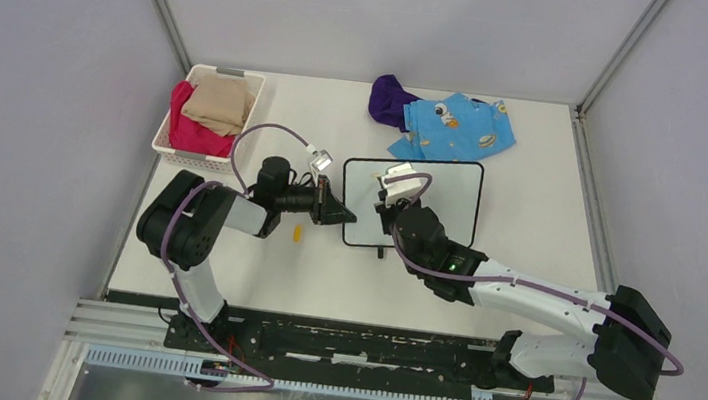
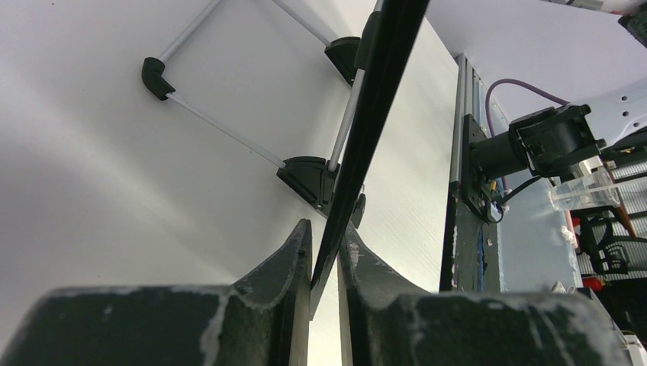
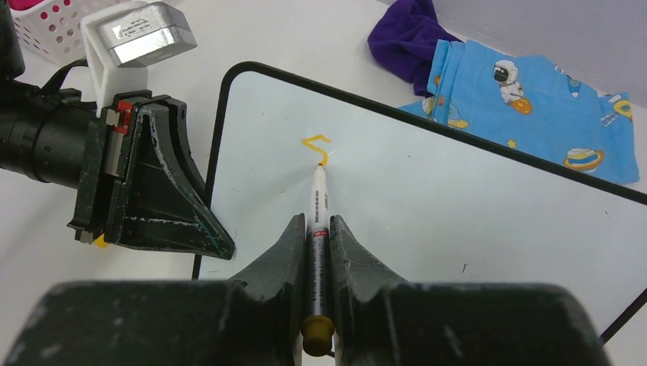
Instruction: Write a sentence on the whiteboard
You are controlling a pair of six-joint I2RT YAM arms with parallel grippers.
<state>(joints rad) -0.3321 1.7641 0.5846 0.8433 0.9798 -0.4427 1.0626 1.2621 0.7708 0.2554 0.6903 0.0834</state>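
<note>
I'm looking down on the white table, and the whiteboard stands propped at a slant near its middle, closer to the far edge than to the arm bases, just this side of the cloths. A white basket sits at the far left corner with a red cloth and a tan one in it. The blue patterned cloth is spread just beyond the board's far edge, with a purple cloth bunched at its left end. My left gripper reaches in from the left, and its wrist view shows the fingers closed on the board's thin black frame at the left edge. My right gripper is in front of the left part of the board, fingers squeezed together on a slim white marker that points away from the camera, its tip on the white surface. Of the sentence I can see only one small orange S-shaped stroke, right at the marker tip, near the board's upper left corner. A tiny yellow piece lies on the table just beside the left gripper.
</note>
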